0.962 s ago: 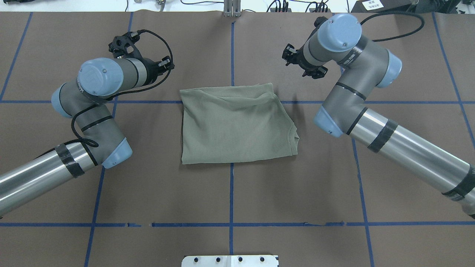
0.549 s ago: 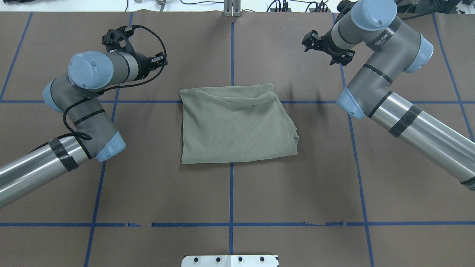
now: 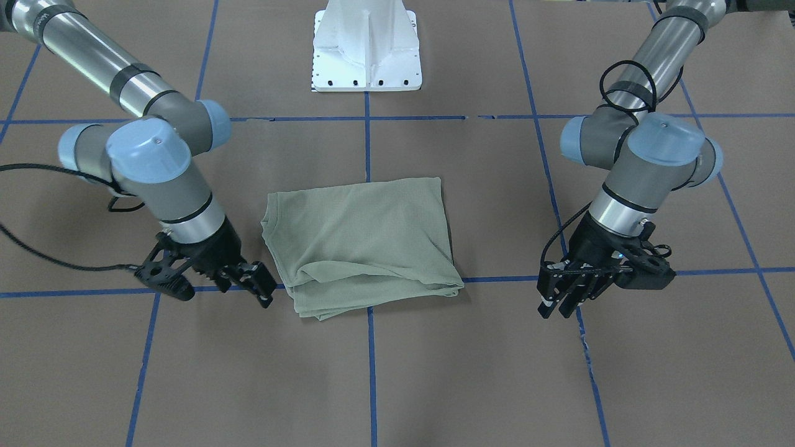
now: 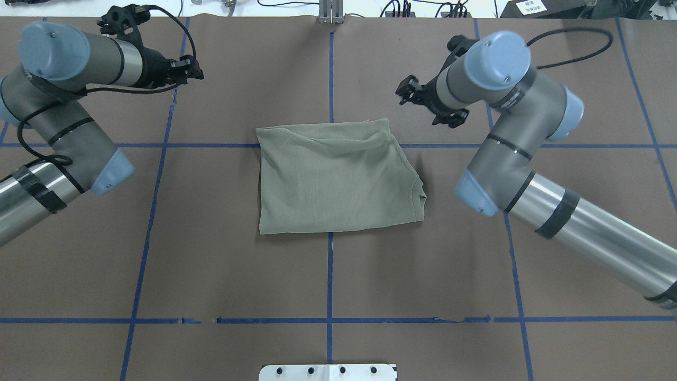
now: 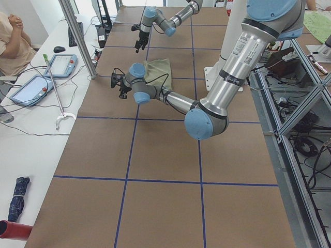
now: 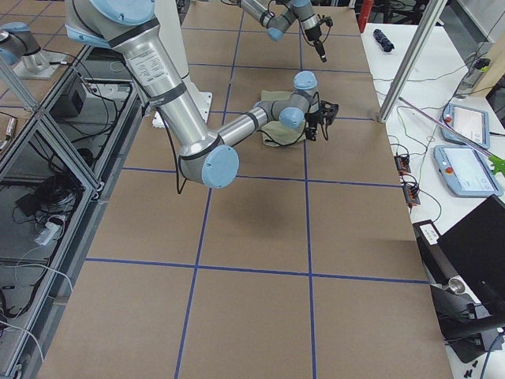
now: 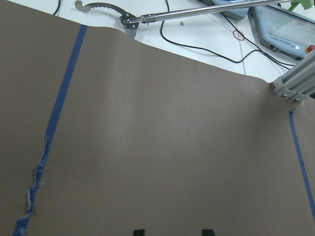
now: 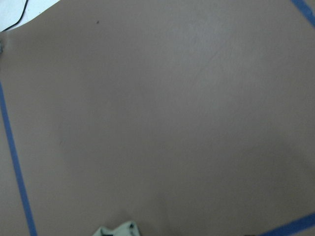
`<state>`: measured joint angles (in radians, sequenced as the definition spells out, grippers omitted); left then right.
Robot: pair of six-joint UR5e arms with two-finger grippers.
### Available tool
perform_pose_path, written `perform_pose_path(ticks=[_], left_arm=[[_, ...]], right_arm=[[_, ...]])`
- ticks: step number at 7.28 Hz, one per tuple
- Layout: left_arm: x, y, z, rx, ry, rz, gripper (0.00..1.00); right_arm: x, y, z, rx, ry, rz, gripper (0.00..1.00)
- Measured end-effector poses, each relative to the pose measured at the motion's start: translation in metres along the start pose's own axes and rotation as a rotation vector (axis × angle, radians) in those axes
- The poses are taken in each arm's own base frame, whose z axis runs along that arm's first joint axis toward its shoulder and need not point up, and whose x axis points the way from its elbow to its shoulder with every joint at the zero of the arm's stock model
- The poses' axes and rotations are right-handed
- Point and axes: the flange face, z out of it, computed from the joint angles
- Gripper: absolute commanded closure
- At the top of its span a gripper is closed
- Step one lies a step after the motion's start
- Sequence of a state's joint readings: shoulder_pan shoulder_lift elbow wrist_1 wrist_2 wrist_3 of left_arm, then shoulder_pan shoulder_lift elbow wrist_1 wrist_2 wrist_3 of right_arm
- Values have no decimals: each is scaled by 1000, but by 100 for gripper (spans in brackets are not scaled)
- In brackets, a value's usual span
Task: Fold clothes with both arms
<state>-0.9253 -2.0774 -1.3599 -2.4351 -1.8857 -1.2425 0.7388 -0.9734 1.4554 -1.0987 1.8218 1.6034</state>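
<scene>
The sage-green shirt (image 4: 338,177) lies folded into a rough rectangle at the table's middle, also in the front view (image 3: 360,245). Neither gripper touches it. My left gripper (image 4: 191,71) hovers over bare brown paper far to the shirt's left; it shows in the front view (image 3: 557,308), and its wrist view shows two fingertips (image 7: 139,231) apart and empty. My right gripper (image 4: 426,105) hangs just off the shirt's far right corner, jaws wide apart and empty, also in the front view (image 3: 223,290). A pale scrap of cloth (image 8: 116,230) shows at its wrist view's bottom edge.
The white pedestal base (image 3: 366,49) stands at the robot's side of the table. Blue tape lines (image 4: 330,275) grid the brown paper. A side table with teach pendants (image 5: 62,64), a metal post (image 5: 77,36) and a seated person (image 5: 10,41) lie beyond the far edge.
My left arm has swung further left and away from the shirt. My right arm pulled away to the far right, then came back near the shirt's far right corner. The shirt has not moved.
</scene>
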Motion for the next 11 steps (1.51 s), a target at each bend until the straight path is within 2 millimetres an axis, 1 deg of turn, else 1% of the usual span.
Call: perform_pose_path(ticks=[1,2,3,4,5,6,7,8,9,10,11], left_arm=[[-8,-12,-8,2,-1,4,51],[-13,-21,-13,10,-3,7,51],[-14,-26,-16,15,-4,8,51],[-15,-27,-17,17,-4,8,51],[-15,-28,-18,18,-3,8,51],[-15,-28,-18,19,-2,8,51],[-16,-28,-18,19,-3,7,51],[-16,-28,-18,19,-3,7,50],[-16,-28,-19,20,-2,6,50],[-15,-28,-19,21,0,5,51],[-15,-28,-20,22,0,6,51]], right_arm=[[-7,49,3,6,-11,-4,100],[-12,85,1,-3,-14,-19,100],[-14,119,4,-9,-6,-41,100],[-15,147,10,-6,4,-65,100],[-17,153,16,9,12,-77,100],[-28,141,27,34,26,-73,100],[-56,117,45,67,50,-70,100],[-83,85,58,96,78,-74,100],[-96,49,66,117,106,-78,100],[-94,10,71,124,128,-72,100],[-87,-28,68,115,132,-56,100]])
